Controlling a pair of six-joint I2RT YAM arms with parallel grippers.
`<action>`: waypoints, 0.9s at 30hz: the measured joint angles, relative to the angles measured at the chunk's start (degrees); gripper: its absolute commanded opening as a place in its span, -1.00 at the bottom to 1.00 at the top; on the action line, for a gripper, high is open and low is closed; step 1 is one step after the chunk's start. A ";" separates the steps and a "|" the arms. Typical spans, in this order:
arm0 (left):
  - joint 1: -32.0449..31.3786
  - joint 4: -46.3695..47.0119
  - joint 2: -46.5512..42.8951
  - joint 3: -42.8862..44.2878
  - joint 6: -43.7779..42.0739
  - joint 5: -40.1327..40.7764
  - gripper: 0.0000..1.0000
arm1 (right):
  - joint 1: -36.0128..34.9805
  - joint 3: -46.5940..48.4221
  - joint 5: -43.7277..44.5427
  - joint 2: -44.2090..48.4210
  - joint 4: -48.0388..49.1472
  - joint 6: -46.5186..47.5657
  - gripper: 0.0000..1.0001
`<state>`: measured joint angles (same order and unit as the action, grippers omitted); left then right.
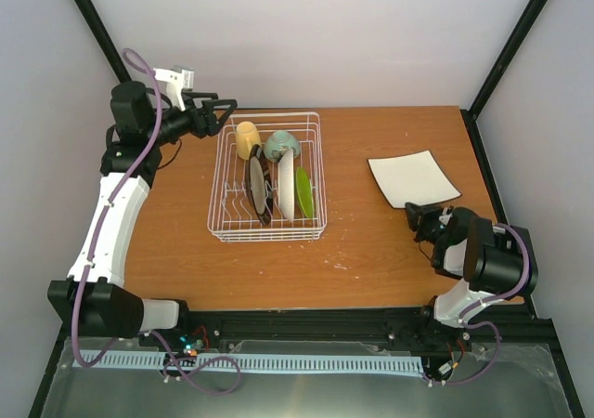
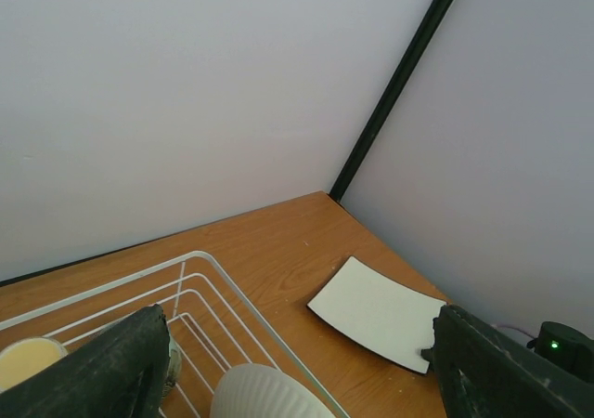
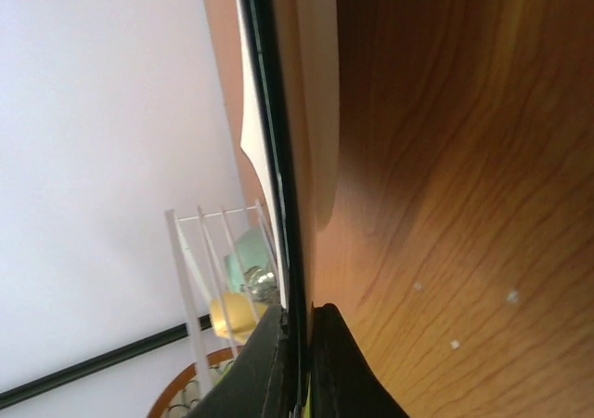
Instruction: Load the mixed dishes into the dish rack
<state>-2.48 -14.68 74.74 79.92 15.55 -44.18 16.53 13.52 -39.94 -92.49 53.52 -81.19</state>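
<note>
The square white plate (image 1: 413, 178) is held up just above the wooden table at the right. My right gripper (image 1: 419, 218) is shut on its near corner. In the right wrist view the plate's dark edge (image 3: 281, 158) runs between the closed fingers of the gripper (image 3: 302, 318). The white wire dish rack (image 1: 220, 172) holds a yellow cup (image 1: 247, 137), a pale mint bowl (image 1: 281, 145), a dark-rimmed plate (image 1: 259, 186), a cream plate (image 1: 287, 184) and a lime-green plate (image 1: 303, 192), the plates standing on edge. My left gripper (image 1: 223, 111) hangs open and empty over the rack's far left corner.
Black frame posts rise at the back corners (image 1: 506, 51), with white walls close behind. The table's right edge (image 1: 478, 172) runs just beyond the square plate. In the left wrist view the rack rim (image 2: 232, 288) and the square plate (image 2: 376, 311) show between the fingers.
</note>
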 measured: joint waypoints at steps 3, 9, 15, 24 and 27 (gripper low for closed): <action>0.00 0.52 0.50 0.00 0.44 -1.77 0.56 | -0.35 -0.74 -1.11 0.11 3.45 -3.98 -0.94; -0.20 3.15 2.93 -0.37 2.03 -7.48 0.56 | -0.79 -1.95 -3.06 3.58 7.28 -9.40 -0.94; -2.64 6.45 6.01 -0.59 4.13 -13.09 0.55 | -0.81 -2.58 -4.63 8.20 11.19 -12.13 -0.94; -14.19 1.60 16.52 6.32 2.49 -17.18 0.59 | -0.83 -3.78 -6.99 13.27 13.31 -14.38 -0.94; -15.87 -0.76 20.39 9.27 1.81 -18.21 0.59 | -0.83 -3.78 -7.52 15.76 12.46 -14.43 -0.94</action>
<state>-18.35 -15.44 95.13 89.19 17.37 -62.39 15.70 9.74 -47.46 -76.73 65.98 -95.61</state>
